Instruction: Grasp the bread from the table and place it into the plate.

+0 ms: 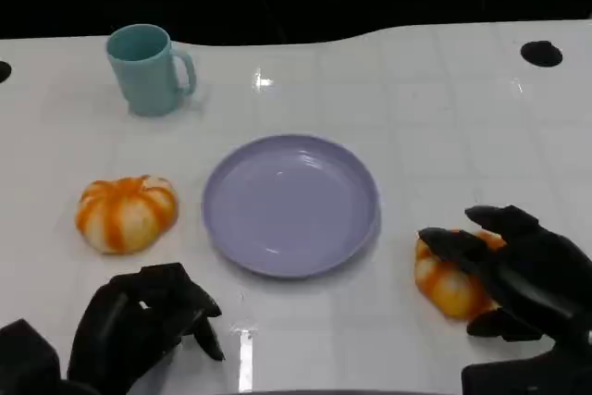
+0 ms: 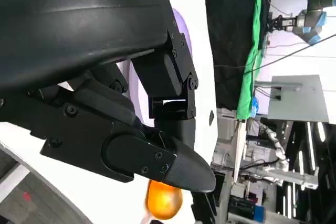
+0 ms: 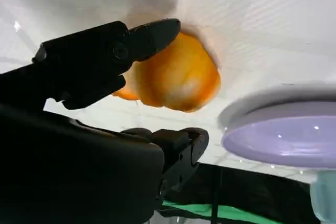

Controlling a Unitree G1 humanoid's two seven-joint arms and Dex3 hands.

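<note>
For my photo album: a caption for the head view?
Right hand reaches around bread beside an empty purple plate.

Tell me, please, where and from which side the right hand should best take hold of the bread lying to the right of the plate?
Probably across the rounded dome of the bread, coming from above and its right, where the right hand already arches over it. Fingers on opposite flanks suit its squat, rounded form. The plate lies apart to its left, so that side stays free for the carry.
</note>
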